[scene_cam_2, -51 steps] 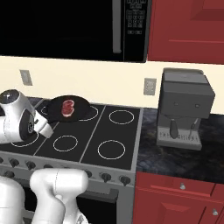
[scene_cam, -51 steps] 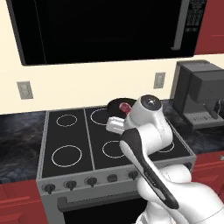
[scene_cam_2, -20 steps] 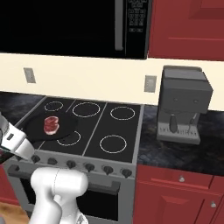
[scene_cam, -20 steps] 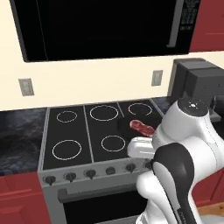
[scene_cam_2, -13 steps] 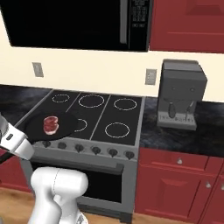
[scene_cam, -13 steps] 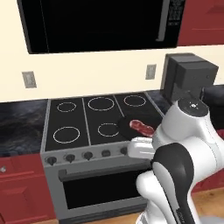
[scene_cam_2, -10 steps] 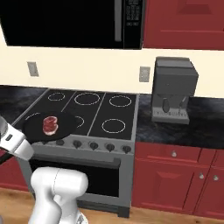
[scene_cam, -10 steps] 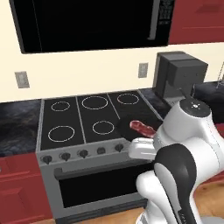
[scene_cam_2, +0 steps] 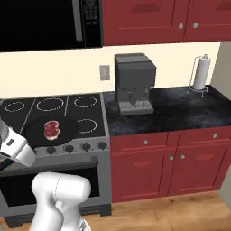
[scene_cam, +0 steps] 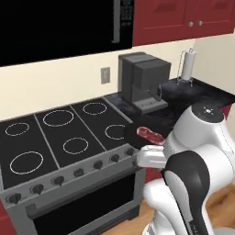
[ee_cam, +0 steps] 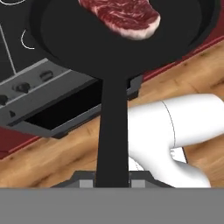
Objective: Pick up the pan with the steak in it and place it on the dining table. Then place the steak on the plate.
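The gripper (ee_cam: 112, 180) is pinched on the long handle of the pan (ee_cam: 118, 48), which hangs in the air off the front edge of the stove (scene_cam: 55, 151), above the wooden floor (ee_cam: 57, 153), with the steak (ee_cam: 120, 15) lying inside it toward the far side. The step in hand looks like the carry of the pan toward the dining table. The next move calls for keeping the pan level so the steak does not slide, then lowering it flat onto the tabletop before the grip is let go.
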Robot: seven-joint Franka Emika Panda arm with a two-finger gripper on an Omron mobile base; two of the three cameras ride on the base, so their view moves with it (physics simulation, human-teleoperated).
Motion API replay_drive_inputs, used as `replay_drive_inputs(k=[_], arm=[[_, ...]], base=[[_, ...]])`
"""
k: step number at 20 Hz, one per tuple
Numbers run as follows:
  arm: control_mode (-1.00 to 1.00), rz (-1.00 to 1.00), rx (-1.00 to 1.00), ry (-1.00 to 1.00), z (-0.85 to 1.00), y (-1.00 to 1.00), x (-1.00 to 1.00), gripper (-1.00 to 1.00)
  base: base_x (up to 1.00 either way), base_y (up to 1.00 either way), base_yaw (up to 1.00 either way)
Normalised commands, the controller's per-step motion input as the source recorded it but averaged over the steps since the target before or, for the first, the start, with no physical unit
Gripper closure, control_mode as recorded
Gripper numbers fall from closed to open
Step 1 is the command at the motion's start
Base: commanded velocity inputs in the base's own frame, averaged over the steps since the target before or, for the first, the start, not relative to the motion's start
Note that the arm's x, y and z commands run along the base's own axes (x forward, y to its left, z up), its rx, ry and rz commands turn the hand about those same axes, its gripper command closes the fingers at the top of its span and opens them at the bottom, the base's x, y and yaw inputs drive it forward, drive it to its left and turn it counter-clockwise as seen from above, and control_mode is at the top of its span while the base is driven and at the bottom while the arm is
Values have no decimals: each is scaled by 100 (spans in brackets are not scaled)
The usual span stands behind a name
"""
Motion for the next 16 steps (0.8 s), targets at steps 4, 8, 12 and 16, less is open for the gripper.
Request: replay_drive_inputs(k=[4,8,12,16], arm=[[100,0,0,0,0,0,0,100],[100,0,0,0,0,0,0,100],[100,0,0,0,0,0,0,100],[100,0,0,0,0,0,0,100]], base=[[0,0,-50],[0,0,-50],[0,0,-50],[0,0,-50]])
